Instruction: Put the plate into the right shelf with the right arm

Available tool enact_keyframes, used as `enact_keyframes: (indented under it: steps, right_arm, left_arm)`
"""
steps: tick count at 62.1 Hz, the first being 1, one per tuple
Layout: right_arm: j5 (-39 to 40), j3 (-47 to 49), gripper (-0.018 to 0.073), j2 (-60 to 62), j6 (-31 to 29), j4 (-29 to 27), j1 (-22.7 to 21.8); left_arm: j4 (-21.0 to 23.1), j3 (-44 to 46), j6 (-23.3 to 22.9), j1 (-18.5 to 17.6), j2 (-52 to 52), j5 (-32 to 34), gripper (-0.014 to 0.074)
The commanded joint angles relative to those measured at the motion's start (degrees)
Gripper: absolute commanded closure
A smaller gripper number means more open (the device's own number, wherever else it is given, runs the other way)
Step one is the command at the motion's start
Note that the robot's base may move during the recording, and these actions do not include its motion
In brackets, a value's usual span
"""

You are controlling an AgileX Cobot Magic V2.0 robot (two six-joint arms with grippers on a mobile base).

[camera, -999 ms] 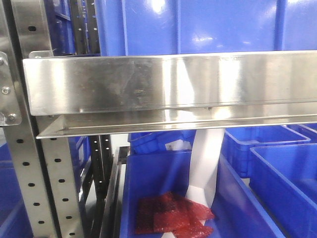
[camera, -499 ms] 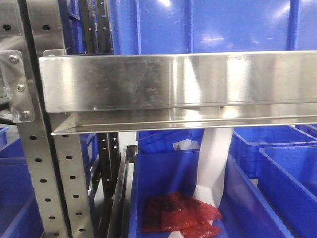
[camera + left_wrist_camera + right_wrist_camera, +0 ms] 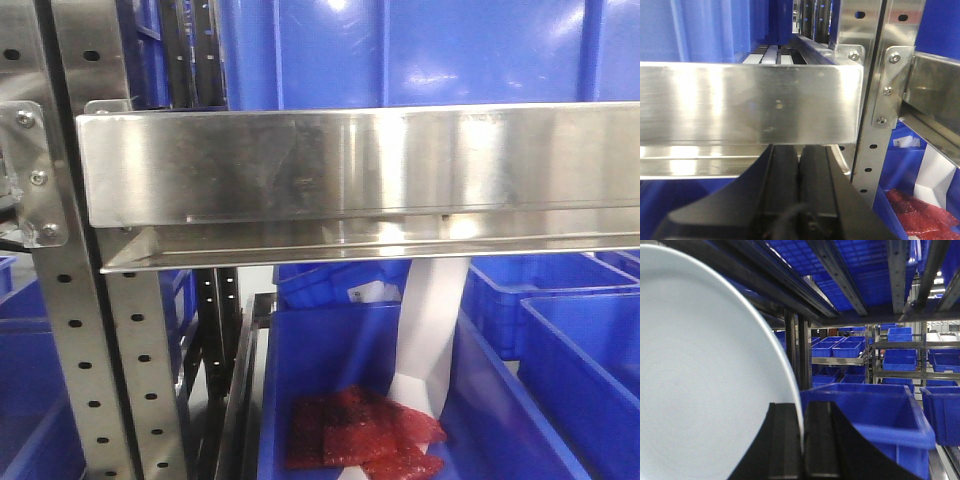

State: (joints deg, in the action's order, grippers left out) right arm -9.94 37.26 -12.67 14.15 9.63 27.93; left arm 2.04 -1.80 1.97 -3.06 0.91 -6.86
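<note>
The plate [image 3: 700,380] rises beside the right gripper [image 3: 801,415], rim apparently pinched between its fingers

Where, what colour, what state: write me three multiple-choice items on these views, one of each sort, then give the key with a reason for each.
1. The red packets lie:
A in a blue bin below the right shelf
B on a wooden bench
C in a cardboard box

2. The far bins are:
A green
B yellow
C blue

3. The right gripper is:
A open and empty
B shut on the rim of the plate
C shut on a cup

Key:
1 A: the front view shows them on the bin's floor, under the steel lip.
2 C: every bin in the right wrist view is blue.
3 B: the right wrist view shows one finger against the plate's edge, the other hidden by the plate.
</note>
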Motion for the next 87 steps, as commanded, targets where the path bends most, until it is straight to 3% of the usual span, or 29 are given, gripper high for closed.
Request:
enact_keyframes:
  steps: [1, 21, 34, 57, 65, 76, 87]
  right_arm:
    - [6.5, 6.4, 0.0499, -7.0, 0.0, -0.1, -0.1]
    - [5.6, 27.6, 0.0499, -35.0, 0.0, -0.1, -0.8]
    - [4.5, 38.9, 0.0499, -51.3, 0.0, -0.6, -4.7]
    - [6.6, 45.5, 0.0492, -67.4, 0.0, -0.6, -9.5]
    - [6.4, 45.5, 0.0337, -69.3, 0.0, -0.6, -9.7]
    - [6.2, 45.5, -0.008, -69.4, 0.0, -0.6, -9.7]
    - [5.4, 45.5, -0.0074, -69.1, 0.0, -0.6, -9.7]
  left_arm:
    - [0.4, -0.6, -0.2, 0.1, 0.3, 4.9, 0.0643]
    - [0.4, -0.6, -0.2, 0.1, 0.3, 4.9, 0.0643]
    - [0.4, -0.6, -0.2, 0.1, 0.3, 4.9, 0.0643]
    - [0.4, -0.6, -0.2, 0.1, 0.3, 4.9, 0.0643]
    - [0.4, -0.6, -0.2, 0.1, 0.3, 4.9, 0.0643]
    - [0.4, -0.6, -0.2, 0.1, 0.3, 4.9, 0.0643]
    - [0.4, -0.6, -0.2, 0.1, 0.3, 4.9, 0.0643]
